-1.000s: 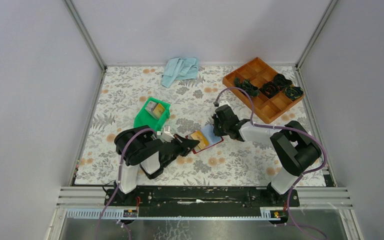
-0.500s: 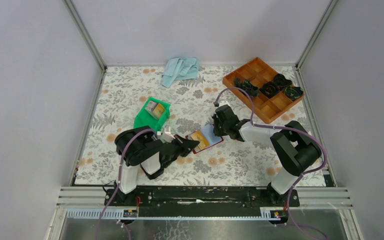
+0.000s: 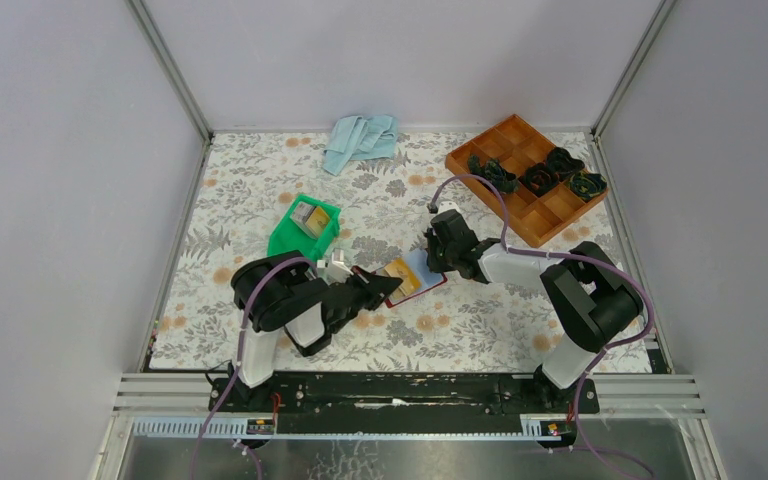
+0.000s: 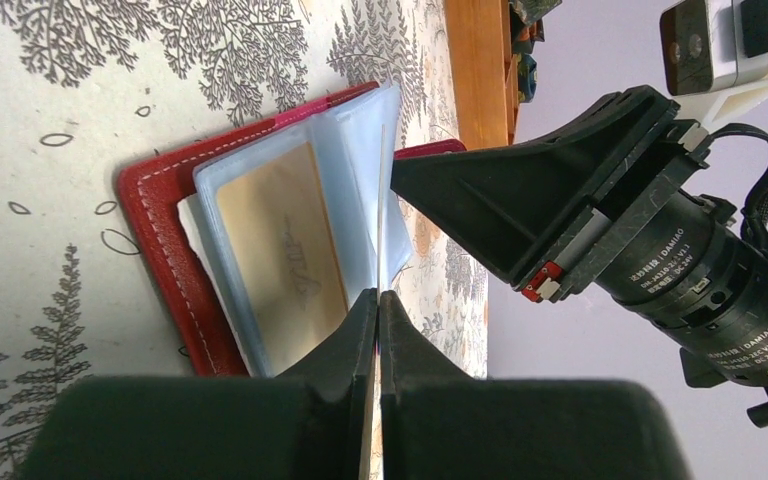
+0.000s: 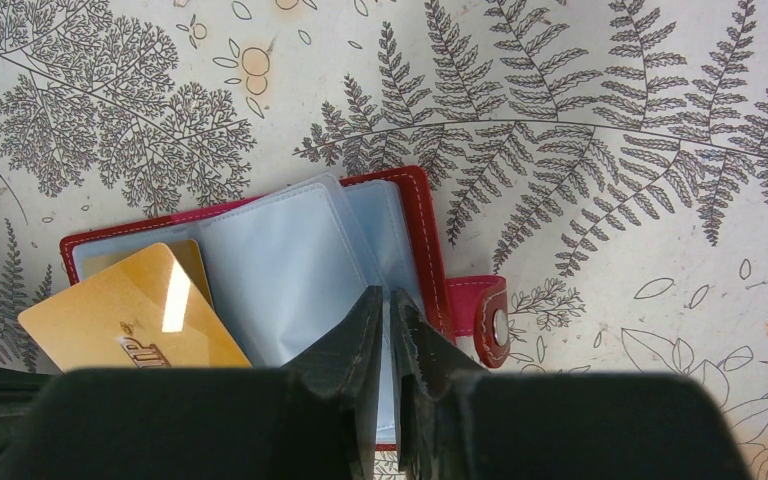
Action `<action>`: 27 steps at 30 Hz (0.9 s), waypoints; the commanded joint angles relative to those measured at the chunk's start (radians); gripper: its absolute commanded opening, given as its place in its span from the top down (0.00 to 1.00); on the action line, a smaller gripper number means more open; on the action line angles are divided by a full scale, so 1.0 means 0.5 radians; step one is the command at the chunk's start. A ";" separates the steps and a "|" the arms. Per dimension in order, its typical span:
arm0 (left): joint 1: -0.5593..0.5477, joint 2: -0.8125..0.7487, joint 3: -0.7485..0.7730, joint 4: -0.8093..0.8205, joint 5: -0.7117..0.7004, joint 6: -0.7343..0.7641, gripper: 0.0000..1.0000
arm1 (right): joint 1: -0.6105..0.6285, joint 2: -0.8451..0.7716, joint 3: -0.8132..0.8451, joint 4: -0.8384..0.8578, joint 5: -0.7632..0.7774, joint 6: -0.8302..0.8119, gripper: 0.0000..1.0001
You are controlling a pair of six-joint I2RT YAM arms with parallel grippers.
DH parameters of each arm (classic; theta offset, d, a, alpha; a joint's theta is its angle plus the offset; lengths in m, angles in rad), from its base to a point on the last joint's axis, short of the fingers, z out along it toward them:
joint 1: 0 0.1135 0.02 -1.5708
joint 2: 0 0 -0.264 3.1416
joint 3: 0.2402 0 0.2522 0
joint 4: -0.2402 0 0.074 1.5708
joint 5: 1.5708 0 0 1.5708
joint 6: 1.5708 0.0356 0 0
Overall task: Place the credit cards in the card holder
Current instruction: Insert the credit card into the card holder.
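Bare table [image 3: 480, 320] surrounds the card holder [image 5: 280, 260]. The low left gripper [image 4: 378, 296] pinches a gold card [image 5: 130, 315] by its edge; the right gripper [image 5: 388, 294] clamps one clear sleeve.

Item count. One open card holder [image 5: 280, 260] with two gold credit cards [image 5: 130, 315] at it. Left of it is one green bin [image 3: 288, 243]. Beyond it are one blue cloth [image 3: 360, 140] and one orange tray [image 3: 545, 215] holding four dark bundles [image 3: 490, 172].
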 commanded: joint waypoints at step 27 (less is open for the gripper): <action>-0.094 0.056 0.028 0.017 -0.218 -0.060 1.00 | 0.016 0.083 -0.117 -0.271 -0.043 -0.004 0.86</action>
